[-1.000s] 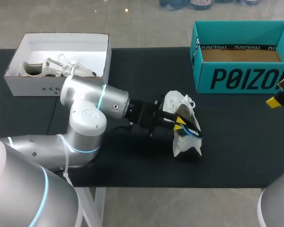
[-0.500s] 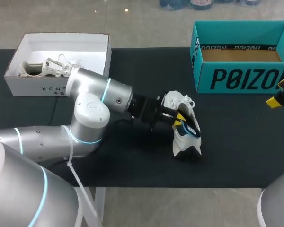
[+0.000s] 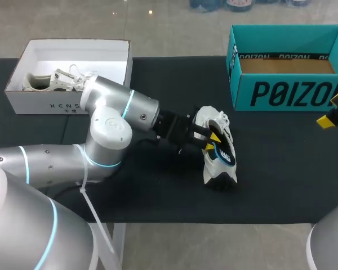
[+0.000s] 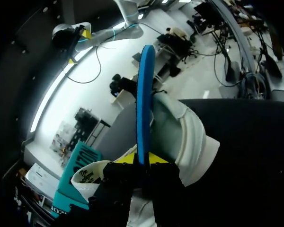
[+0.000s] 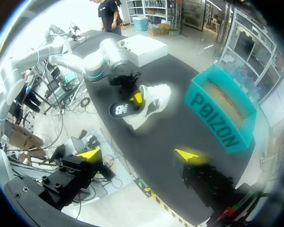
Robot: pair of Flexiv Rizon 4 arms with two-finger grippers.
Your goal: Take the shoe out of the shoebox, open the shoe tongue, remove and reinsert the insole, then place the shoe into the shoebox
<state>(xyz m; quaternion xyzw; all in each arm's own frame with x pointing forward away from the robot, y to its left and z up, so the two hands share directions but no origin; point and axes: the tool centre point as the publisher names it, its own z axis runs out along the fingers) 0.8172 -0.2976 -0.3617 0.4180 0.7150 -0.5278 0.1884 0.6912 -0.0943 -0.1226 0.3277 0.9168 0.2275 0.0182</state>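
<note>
The left claw [image 3: 213,142], clamped on the thin blue foam insole [image 4: 145,94] at the white laced sneaker's [image 3: 208,119] opening, should probably grip firmly — and slide it lengthwise, without buckling.

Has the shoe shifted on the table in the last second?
Yes, slightly: the shoe has drawn back from the near edge of the table, toward the white shoebox.

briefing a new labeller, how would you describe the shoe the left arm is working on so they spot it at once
On the black table, between the white shoebox and the teal shoebox, a white shoe sits at the left gripper. Unlike the other shoe inside the white shoebox, it has a dark insole sticking out.
</note>
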